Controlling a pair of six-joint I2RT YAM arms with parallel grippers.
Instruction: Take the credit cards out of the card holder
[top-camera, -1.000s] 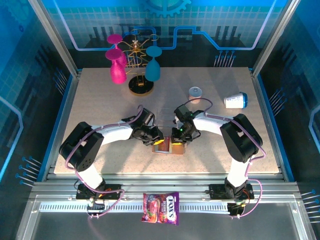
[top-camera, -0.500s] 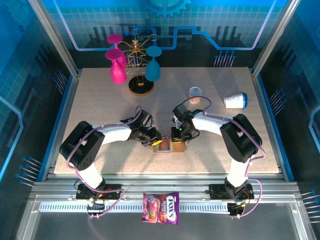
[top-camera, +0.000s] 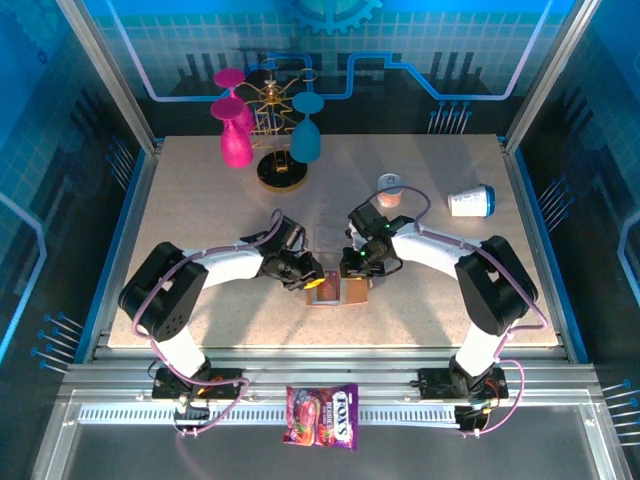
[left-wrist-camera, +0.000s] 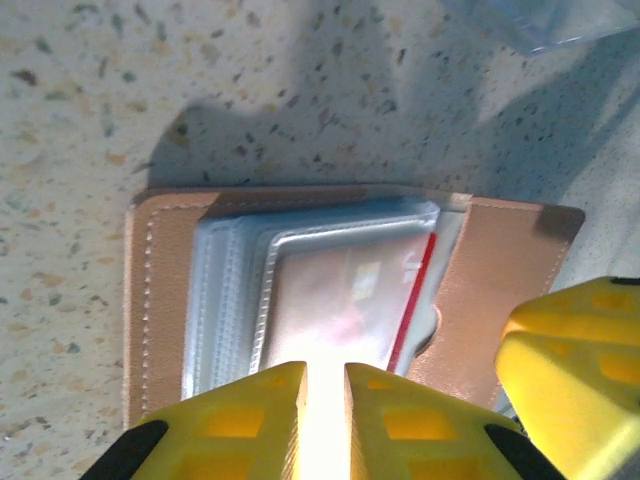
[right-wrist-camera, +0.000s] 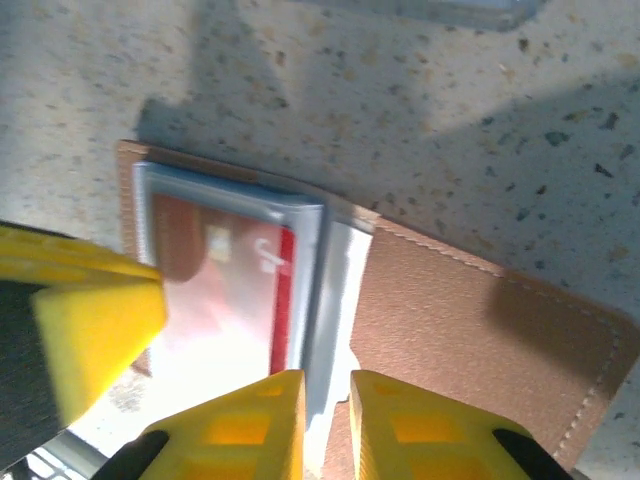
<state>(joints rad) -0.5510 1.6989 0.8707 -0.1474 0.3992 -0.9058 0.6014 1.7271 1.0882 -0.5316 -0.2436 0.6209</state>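
The card holder (top-camera: 345, 292) lies open on the table between both grippers, tan outside (left-wrist-camera: 505, 270) (right-wrist-camera: 470, 330) with clear grey-blue pockets. One red credit card (left-wrist-camera: 350, 300) (right-wrist-camera: 225, 265) sits inside a clear pocket. My left gripper (top-camera: 312, 281) (left-wrist-camera: 325, 378) is over the holder's left half. Its fingers are pinched to a thin slit at the pocket's near edge. My right gripper (top-camera: 352, 271) (right-wrist-camera: 327, 388) hovers at the fold, its fingers a narrow gap apart. The pocket edge runs into that gap; whether it is gripped is unclear.
A stand with pink and teal glasses (top-camera: 265, 130) is at the back. A small cup (top-camera: 390, 185) and a tipped white-blue cup (top-camera: 470, 200) sit back right. A candy bag (top-camera: 322, 415) lies on the front rail. A clear box corner (left-wrist-camera: 540, 20) is just beyond the holder.
The right arm's elbow swung outward and its gripper shifted slightly back, its fingers easing apart a little. The card holder lies open about as before. The left gripper has barely moved.
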